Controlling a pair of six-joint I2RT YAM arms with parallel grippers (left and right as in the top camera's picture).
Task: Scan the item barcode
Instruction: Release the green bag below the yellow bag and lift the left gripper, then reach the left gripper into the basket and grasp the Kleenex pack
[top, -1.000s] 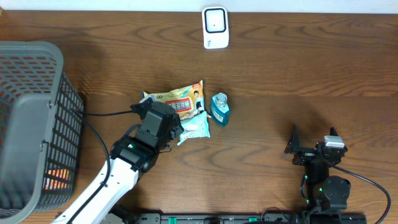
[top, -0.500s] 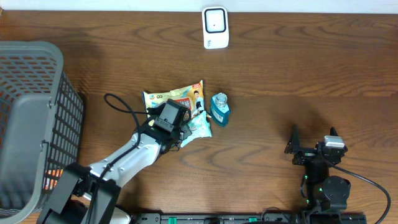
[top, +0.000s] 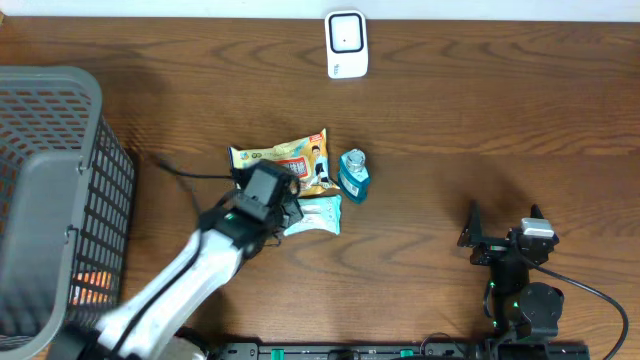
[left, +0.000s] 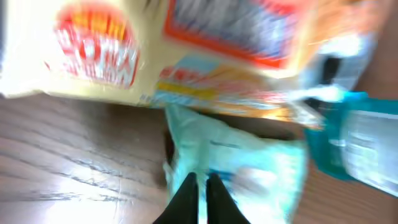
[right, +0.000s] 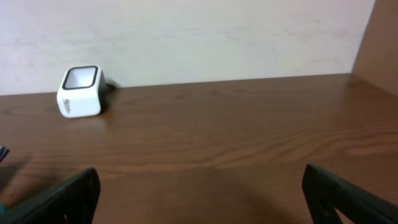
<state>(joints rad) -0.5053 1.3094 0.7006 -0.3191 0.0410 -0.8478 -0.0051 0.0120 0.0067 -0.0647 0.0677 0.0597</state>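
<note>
A white barcode scanner (top: 346, 44) stands at the far edge of the table and also shows in the right wrist view as the scanner (right: 79, 91). Mid-table lie a yellow snack bag (top: 285, 160), a teal bottle (top: 353, 175) and a light blue packet (top: 318, 214). My left gripper (top: 288, 213) is at the packet's left end. In the left wrist view its fingers (left: 186, 199) are pressed nearly together on the edge of the packet (left: 249, 168), under the blurred bag (left: 186, 43) and beside the bottle (left: 354, 137). My right gripper (top: 503, 222) rests open at the near right, nothing between its fingers (right: 68, 193).
A grey mesh basket (top: 60, 200) fills the left side of the table, something orange at its bottom. A black cable trails from the left arm toward the basket. The right arm's base sits at the near right edge.
The left arm has swung and its gripper shifted slightly toward the near edge. The light blue packet now lies flatter, turned from its earlier tilt. The right arm has not moved.
</note>
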